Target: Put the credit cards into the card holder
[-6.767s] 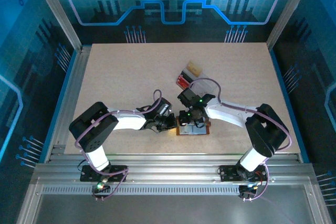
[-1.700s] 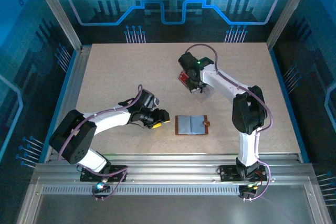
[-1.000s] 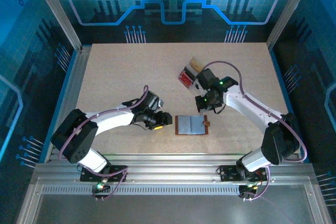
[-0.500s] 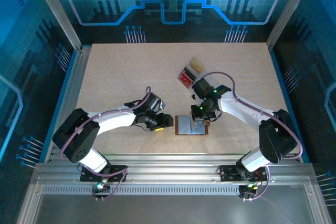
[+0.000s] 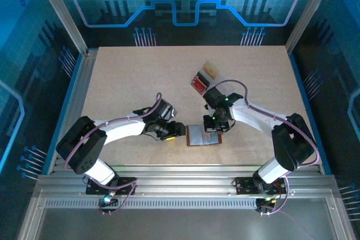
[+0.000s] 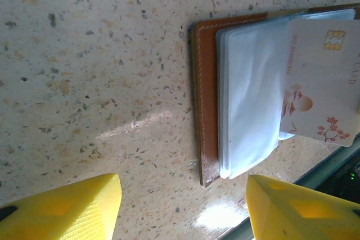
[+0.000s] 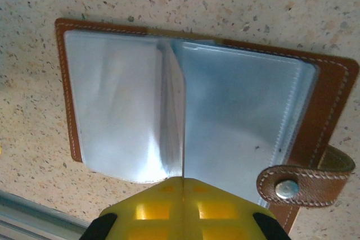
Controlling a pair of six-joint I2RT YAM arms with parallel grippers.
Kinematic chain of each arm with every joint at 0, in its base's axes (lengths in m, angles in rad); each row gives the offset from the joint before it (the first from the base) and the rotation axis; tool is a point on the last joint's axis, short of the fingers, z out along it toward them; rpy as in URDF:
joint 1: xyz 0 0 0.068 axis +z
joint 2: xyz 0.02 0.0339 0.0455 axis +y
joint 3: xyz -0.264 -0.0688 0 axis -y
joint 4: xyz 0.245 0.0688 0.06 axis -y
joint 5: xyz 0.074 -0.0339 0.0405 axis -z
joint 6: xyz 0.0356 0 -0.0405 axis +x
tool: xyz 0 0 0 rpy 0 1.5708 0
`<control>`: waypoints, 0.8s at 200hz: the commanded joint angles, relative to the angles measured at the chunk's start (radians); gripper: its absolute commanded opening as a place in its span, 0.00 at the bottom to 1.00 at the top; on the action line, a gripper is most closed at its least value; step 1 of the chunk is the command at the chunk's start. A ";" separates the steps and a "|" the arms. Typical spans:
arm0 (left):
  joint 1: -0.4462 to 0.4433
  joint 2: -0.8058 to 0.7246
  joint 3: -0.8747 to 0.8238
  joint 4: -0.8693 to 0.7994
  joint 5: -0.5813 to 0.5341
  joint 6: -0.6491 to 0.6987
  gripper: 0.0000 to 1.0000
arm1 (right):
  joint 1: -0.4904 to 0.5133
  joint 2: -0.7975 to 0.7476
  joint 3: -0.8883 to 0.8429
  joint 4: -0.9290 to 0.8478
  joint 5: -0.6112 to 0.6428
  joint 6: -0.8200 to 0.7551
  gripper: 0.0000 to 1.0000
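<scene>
Right claw (image 5: 212,125) comes in from the right, elbow bent, wrist tipped down over the open card holder (image 5: 197,136). Left claw (image 5: 175,130) is stretched out low over the table (image 5: 124,82), just left of the holder, yellow fingers (image 6: 73,209) spread wide on nothing. Holder's flat near the front edge, snap tab on its right. Right claw's pinched tight on a pale card (image 6: 315,77), edge-on along the centre fold.

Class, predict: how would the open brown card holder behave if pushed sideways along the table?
Lying flat and open, the card holder would probably slide, not tip. Its clear sleeves look thin and bowed, likely floppy. The snap strap may flap.
</scene>
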 commanded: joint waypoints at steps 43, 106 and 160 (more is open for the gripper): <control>-0.005 -0.008 -0.033 0.021 -0.005 0.029 0.61 | 0.025 0.038 0.000 0.016 -0.027 0.028 0.13; -0.008 0.041 -0.053 0.090 0.032 0.003 0.60 | 0.025 0.057 0.002 0.055 -0.070 0.039 0.21; -0.017 0.068 -0.051 0.111 0.040 -0.005 0.60 | 0.026 0.078 0.007 0.068 -0.077 0.042 0.17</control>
